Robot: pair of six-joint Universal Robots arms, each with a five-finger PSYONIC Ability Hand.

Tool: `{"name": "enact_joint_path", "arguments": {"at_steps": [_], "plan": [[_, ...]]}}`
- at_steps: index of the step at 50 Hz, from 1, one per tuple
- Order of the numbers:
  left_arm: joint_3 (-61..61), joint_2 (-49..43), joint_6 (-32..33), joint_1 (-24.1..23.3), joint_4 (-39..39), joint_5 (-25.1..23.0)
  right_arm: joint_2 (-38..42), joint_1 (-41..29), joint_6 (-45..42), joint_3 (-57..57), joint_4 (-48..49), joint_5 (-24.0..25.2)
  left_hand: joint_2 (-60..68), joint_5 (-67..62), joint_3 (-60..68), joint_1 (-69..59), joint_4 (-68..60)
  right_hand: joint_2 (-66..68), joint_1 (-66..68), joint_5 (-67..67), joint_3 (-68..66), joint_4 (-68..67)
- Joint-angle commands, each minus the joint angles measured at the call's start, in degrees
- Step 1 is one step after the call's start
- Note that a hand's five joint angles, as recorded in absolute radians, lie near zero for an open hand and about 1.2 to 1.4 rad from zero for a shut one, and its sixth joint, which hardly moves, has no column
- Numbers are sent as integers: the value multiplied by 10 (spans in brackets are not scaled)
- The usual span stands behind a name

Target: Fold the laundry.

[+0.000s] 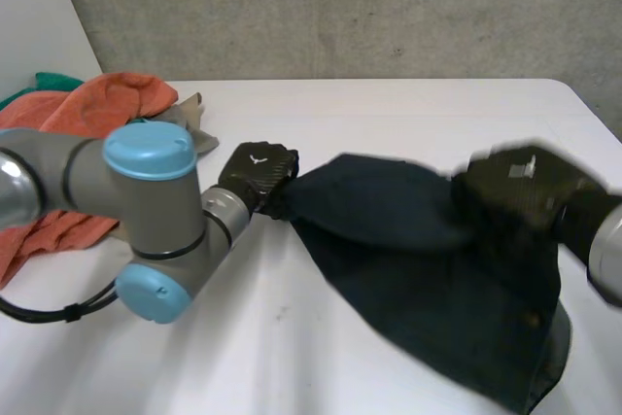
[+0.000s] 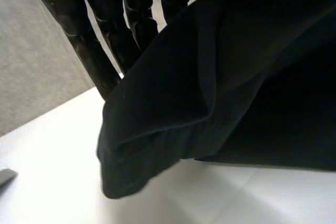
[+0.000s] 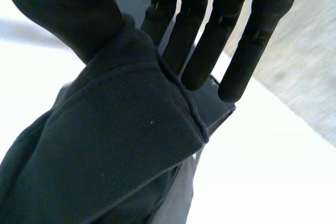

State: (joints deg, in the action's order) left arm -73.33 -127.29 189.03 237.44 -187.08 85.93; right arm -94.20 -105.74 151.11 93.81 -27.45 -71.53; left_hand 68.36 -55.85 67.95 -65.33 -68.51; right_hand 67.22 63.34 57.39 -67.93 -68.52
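Dark, nearly black, the big blue cloth (image 1: 389, 230) is pulled out in the air between the two hands, over the flat white bench (image 1: 389, 109). The left hand (image 1: 258, 170) has one end and the right hand (image 1: 510, 187) has the other, so the long way of the cloth runs straight across from hand to hand. The hands are well apart. From that top line the rest of the cloth hangs down toward the robot. Most of it sits low under the right hand, where it touches the bench. In the right wrist view the thumb (image 3: 58, 14) and the straight fingers (image 3: 199, 40) pinch a thick seam of the cloth between them, so this hand holds it tight. In the left wrist view the fingers (image 2: 92, 51) are straight too, and the cloth lies right against them and hides the thumb side. I think this hand pinches the cloth as well, because the cloth goes tight from it. Next, I think, the hands need to lay the cloth flat or bring its two ends together. The right hand is nearer the heavy part. A pile of soft orange cloth (image 1: 97, 109) lies on the bench beside the left arm, well apart from the blue one.
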Motion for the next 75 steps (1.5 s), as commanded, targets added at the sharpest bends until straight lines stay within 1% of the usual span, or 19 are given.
{"name": "enact_joint_path", "arguments": {"at_steps": [1, 2, 9, 11, 16, 21, 30, 34, 35, 36, 37, 38, 43, 48, 50, 56, 59, 67, 75], "plan": [[-71, 55, 6, 0, 0, -2, 39, -2, -115, 30, -50, -2, 116, -142, 120, -147, -115, -222, -183, -223, 229, 235], [-78, 57, 6, -1, 0, -2, 40, 0, -90, 11, -35, -1, 116, -142, 120, -147, -115, -381, -343, -383, 388, 394], [-110, 77, 8, -1, 0, -1, 42, 0, 60, -95, 33, 4, 116, -142, 120, -147, -115, -390, -351, -391, 397, 403], [-117, 89, 8, -1, 0, -1, 46, 0, 74, -114, 35, 4, 116, -142, 120, -147, -115, -390, -351, -391, 397, 403], [-138, 118, 8, -1, -1, 1, 101, 0, 74, -155, 30, 4, 116, -142, 120, -147, -115, -425, -386, -427, 432, 438], [-160, 146, 9, -2, -3, 0, 212, -8, 46, -196, 17, 4, 116, -142, 120, -147, -115, -507, -468, -509, 514, 520], [-164, 152, 9, -2, -5, 1, 364, -15, -9, -259, -4, -3, 116, -142, 120, -147, -115, -502, -464, -504, 509, 515], [-159, 152, 9, -2, -6, 1, 392, -16, -14, -259, -4, 2, 116, -142, 120, -147, -115, -417, -378, -419, 424, 430], [-157, 153, 9, -2, -6, 1, 395, -17, -13, -259, 0, 0, 116, -142, 120, -147, -115, -207, -168, -208, 214, 220], [-155, 155, 9, -1, -6, 2, 394, -17, -12, -260, 3, 2, 116, -142, 120, -147, -115, -61, -23, -63, 69, 74], [-154, 156, 10, -1, -6, 2, 392, -17, -11, -260, 5, 2, 116, -142, 120, -147, -115, 63, 102, 62, -56, -50], [-154, 158, 10, -1, -6, 2, 389, -16, -11, -262, 6, 1, 116, -142, 120, -147, -115, 127, 166, 125, -120, -114], [-142, 196, 45, -1, -6, 4, 314, -16, 1, -261, 32, -3, 116, -142, 120, -147, -115, 128, 167, 126, -121, -115], [-114, 268, 116, -1, -7, 3, 230, -10, 6, -260, 55, -9, 116, -142, 120, -147, -115, 128, 167, 126, -121, -115], [-92, 297, 135, -1, -7, 5, 171, -8, 6, -262, 59, -14, 116, -142, 120, -147, -115, 128, 167, 126, -121, -115], [-26, 359, 143, 0, 0, 8, 2, -5, 24, -262, 64, -19, 116, -142, 120, -147, -115, 128, 167, 126, -121, -115], [-10, 383, 143, -2, 1, 13, -56, -6, 40, -256, 64, -22, 116, -142, 120, -147, -115, 128, 167, 126, -121, -115], [3, 500, 143, -10, 2, 24, -153, -6, 46, -253, 57, -27, 116, -142, 120, -147, -115, 128, 167, 126, -121, -115], [26, 537, 143, -18, 32, 24, -194, -9, 47, -263, 50, -52, 116, -142, 120, -147, -115, 128, 167, 126, -121, -115]]}}
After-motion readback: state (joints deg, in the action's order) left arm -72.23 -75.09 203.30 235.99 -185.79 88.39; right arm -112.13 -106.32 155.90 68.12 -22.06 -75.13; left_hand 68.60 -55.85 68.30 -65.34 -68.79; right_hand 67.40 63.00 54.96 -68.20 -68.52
